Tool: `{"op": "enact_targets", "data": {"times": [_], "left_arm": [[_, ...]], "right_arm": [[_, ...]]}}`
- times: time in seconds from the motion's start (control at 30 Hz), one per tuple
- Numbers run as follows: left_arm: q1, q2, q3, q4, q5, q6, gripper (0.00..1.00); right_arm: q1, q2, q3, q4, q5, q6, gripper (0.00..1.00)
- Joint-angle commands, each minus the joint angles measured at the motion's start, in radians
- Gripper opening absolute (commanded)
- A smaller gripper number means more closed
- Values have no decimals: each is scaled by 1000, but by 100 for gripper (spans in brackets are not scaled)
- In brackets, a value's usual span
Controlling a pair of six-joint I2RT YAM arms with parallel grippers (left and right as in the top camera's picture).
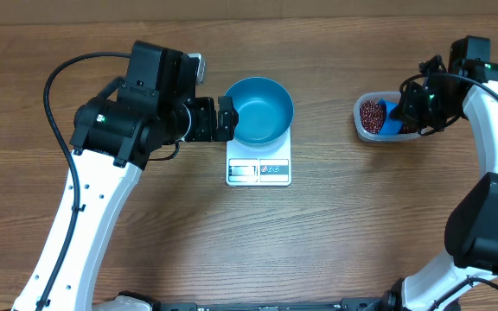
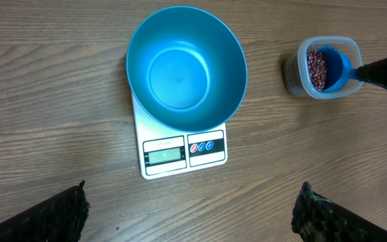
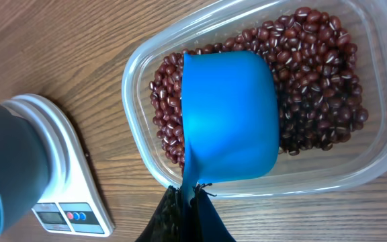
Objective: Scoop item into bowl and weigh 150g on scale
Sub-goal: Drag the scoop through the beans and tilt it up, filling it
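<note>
The blue scoop rests among the red-brown beans, and the right fingers are pinched tight on its handle. The bright blue bowl sits on the white scale around the middle of the counter, toward its far edge, with only smooth blue wall and floor showing inside. The left fingers are spread wide just beside the bowl's left rim, gripping nothing. The clear tub, near the counter's right edge, holds the beans heaped around the scoop.
</note>
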Motion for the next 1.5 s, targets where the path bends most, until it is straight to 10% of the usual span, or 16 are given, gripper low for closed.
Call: {"op": "enact_targets", "data": {"times": [0.0, 1.47], "left_arm": [[4, -19, 19, 3, 1, 22, 100], [4, -19, 19, 3, 1, 22, 100]], "right_arm": [[-6, 14, -10, -16, -100, 47, 4], [-162, 116, -10, -119, -342, 5, 4]]}}
